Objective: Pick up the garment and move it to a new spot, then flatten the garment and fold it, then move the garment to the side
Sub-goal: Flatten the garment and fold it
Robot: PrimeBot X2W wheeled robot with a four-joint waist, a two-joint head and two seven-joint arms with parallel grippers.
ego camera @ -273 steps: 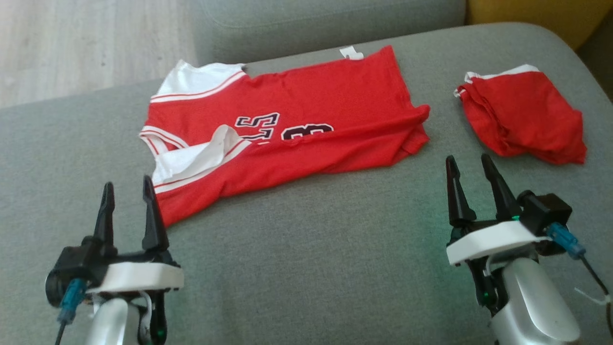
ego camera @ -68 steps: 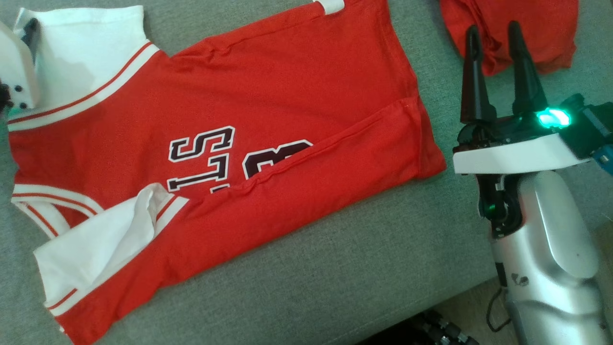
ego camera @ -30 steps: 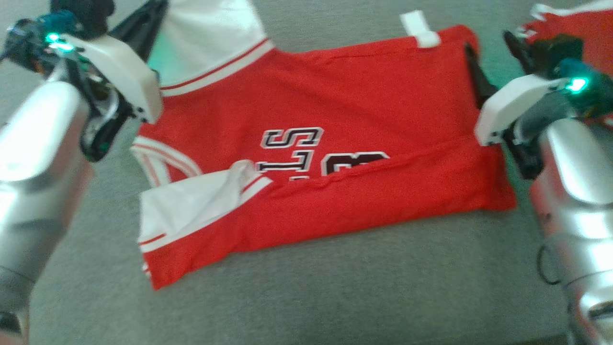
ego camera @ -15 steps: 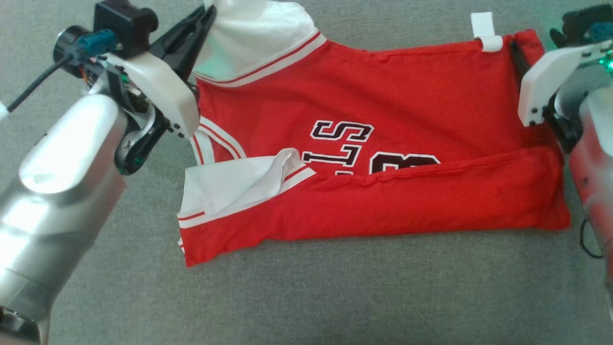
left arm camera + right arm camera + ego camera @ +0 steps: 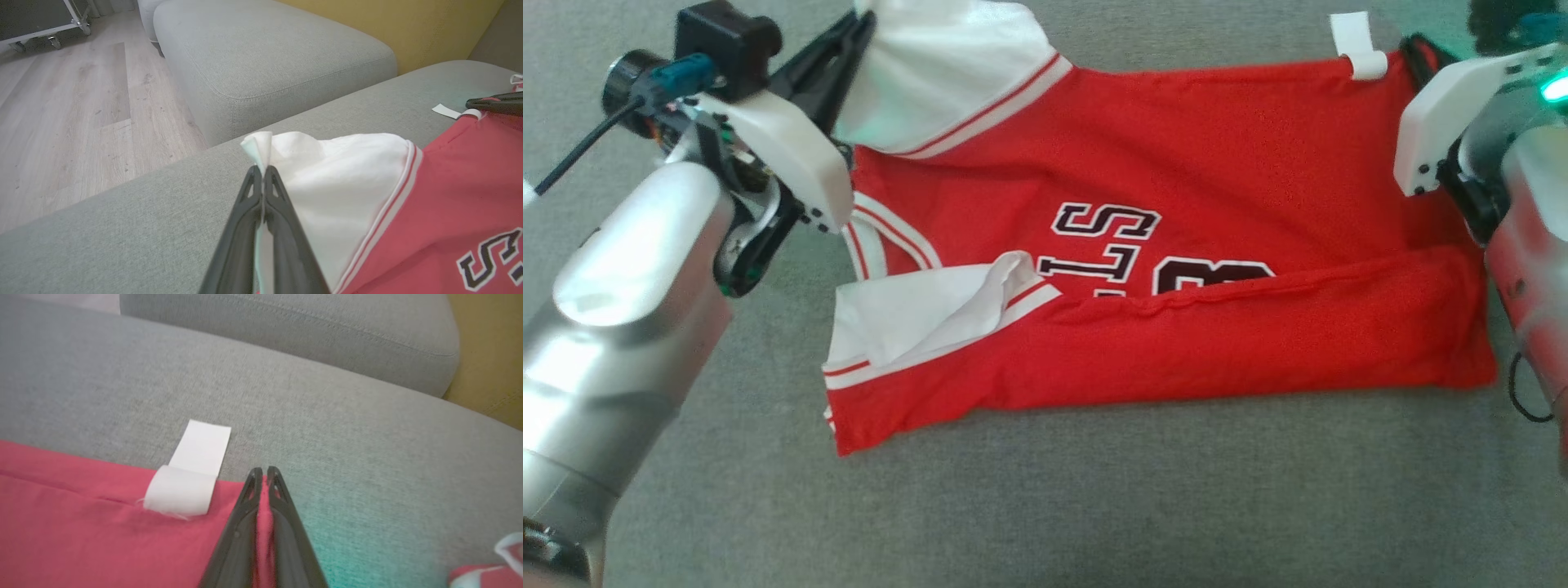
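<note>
Red jersey spread on a grey sofa cushion, pinched at two corners.

One jersey (image 5: 1176, 188) lies mostly flat on the cushion (image 5: 1094, 506). It is red, with black white-outlined lettering and its near long edge folded over the print. It has two white sleeves with red-striped trim and one white tag (image 5: 1357, 45) at the hem. The left gripper (image 5: 261, 169) is clamped on the far sleeve (image 5: 947, 57), raising it to a peak. The right gripper (image 5: 261, 469) is clamped on the red hem corner just beside the tag.

My left gripper (image 5: 862, 24) sits upper left, fingers pinched together on the shirt (image 5: 1176, 147); my right gripper (image 5: 1417, 51), upper right, pinches it too.
</note>
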